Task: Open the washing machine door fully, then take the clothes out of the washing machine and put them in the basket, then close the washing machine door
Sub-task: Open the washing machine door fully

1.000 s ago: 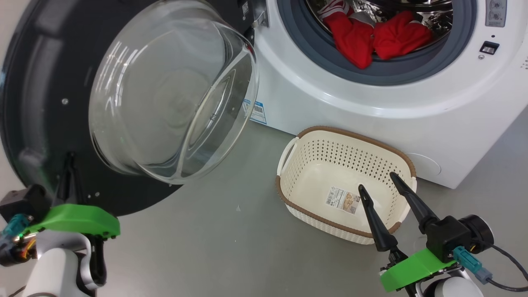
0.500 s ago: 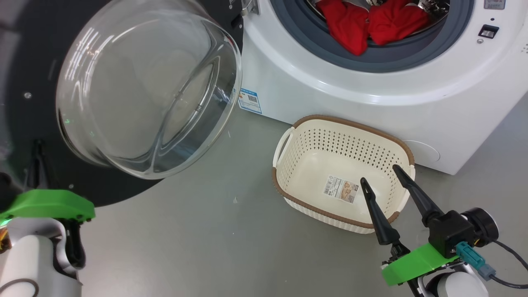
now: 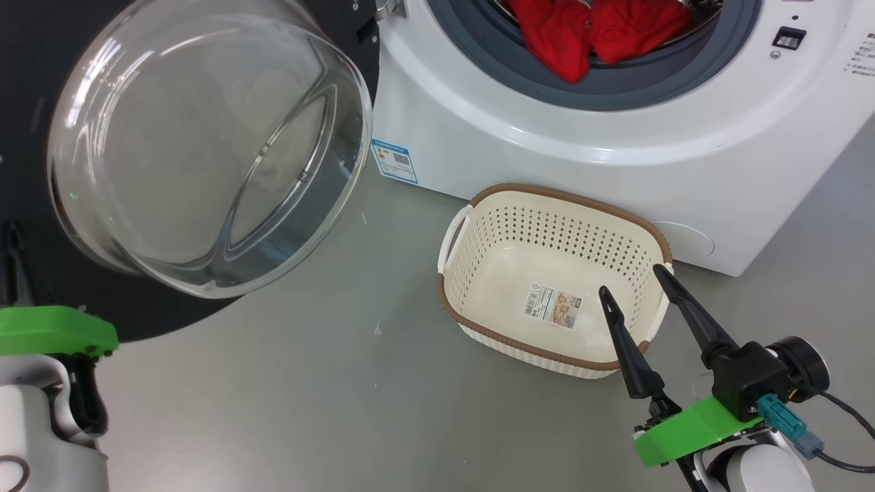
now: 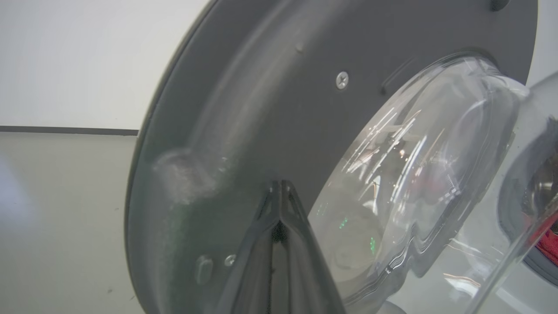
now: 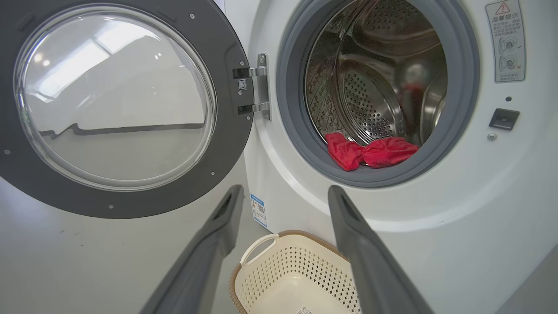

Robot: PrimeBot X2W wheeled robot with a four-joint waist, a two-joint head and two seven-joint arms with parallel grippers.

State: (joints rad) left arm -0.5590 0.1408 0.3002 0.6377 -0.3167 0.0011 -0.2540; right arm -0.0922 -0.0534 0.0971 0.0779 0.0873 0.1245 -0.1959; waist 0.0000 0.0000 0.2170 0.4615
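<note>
While the head camera has drifted, the door (image 3: 205, 150) has also swung wider from the washing machine (image 3: 547, 150), the left claw (image 4: 281, 192) clenched, tips against its dark rim. The right claw (image 3: 629, 279) hangs released over the basket (image 3: 547, 225) on the floor (image 3: 307, 383) before the machine. The clothes (image 3: 560, 34) lie heaped at the drum's lip.

A smooth grey floor (image 3: 328, 410) carries a tiny white scrap (image 3: 375, 331) on a bare stretch, and at its far edge a white wall (image 4: 78, 56) meets it along a dark skirting strip (image 4: 65, 129).
</note>
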